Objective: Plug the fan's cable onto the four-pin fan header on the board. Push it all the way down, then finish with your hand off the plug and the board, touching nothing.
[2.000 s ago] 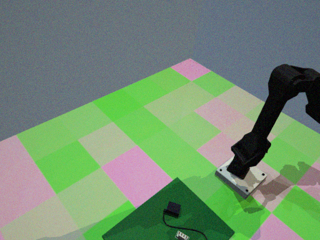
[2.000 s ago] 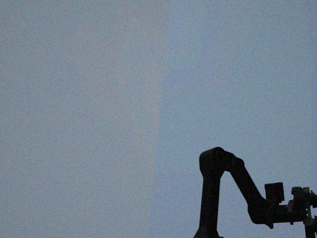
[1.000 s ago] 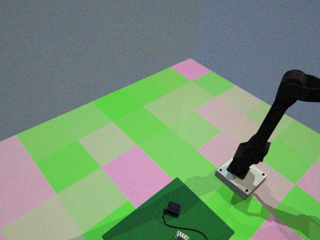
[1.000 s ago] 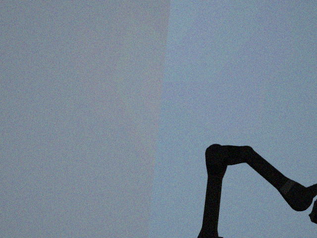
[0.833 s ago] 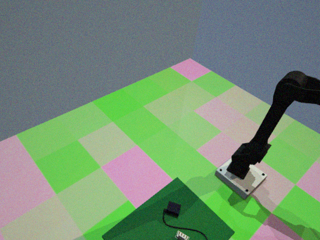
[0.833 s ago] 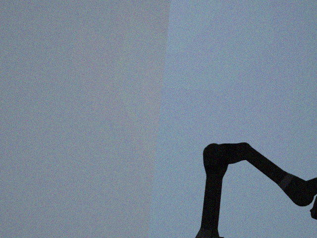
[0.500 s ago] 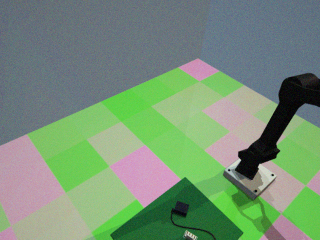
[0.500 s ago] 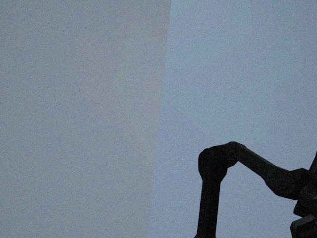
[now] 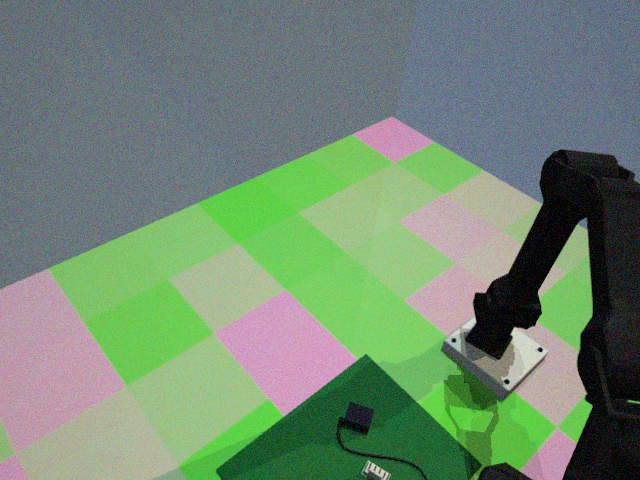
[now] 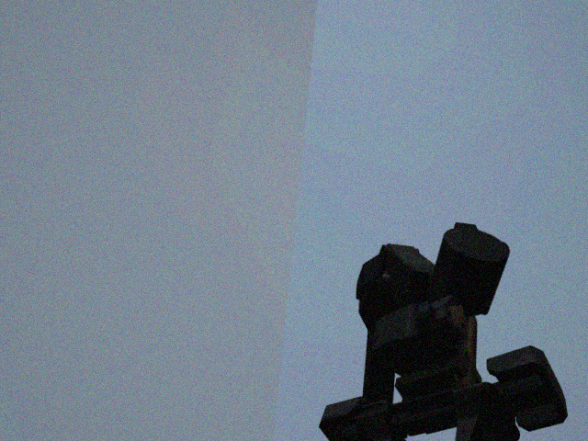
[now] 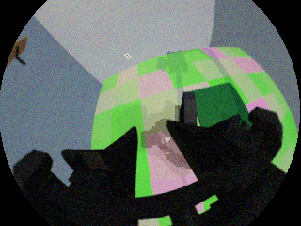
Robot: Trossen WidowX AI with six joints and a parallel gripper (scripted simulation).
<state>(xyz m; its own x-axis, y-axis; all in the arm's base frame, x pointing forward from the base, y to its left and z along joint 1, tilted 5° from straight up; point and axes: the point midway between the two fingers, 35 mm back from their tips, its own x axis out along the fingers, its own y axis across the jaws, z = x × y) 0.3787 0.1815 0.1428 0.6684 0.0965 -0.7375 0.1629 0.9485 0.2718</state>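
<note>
Evidently, the plugging has not been done yet, as far as can be judged. On the flat, dark green board (image 9: 310, 439) (image 11: 218, 105), the small black box-shaped block (image 9: 357, 415), taken to be the plug, is seen near the board's far corner. From it the thin black cable (image 9: 351, 450) is curved across the board and lost at the lower edge of the top view. The white, slotted four-way piece (image 9: 368, 468), presumably the fan header, is also seen on the board, near the block but apart from it; its lower part is cut off. Beside the board, the pale square base plate with black bolt heads (image 9: 535, 356) is partly covered by the arm. The black two-fingered gripper (image 10: 441, 403) (image 11: 152, 126) is held away from the board, its fingers parted and nothing grasped. Left to be done, by judgement: the plug must be gripped, lined up over the pins, pressed fully down, then released and left untouched.
</note>
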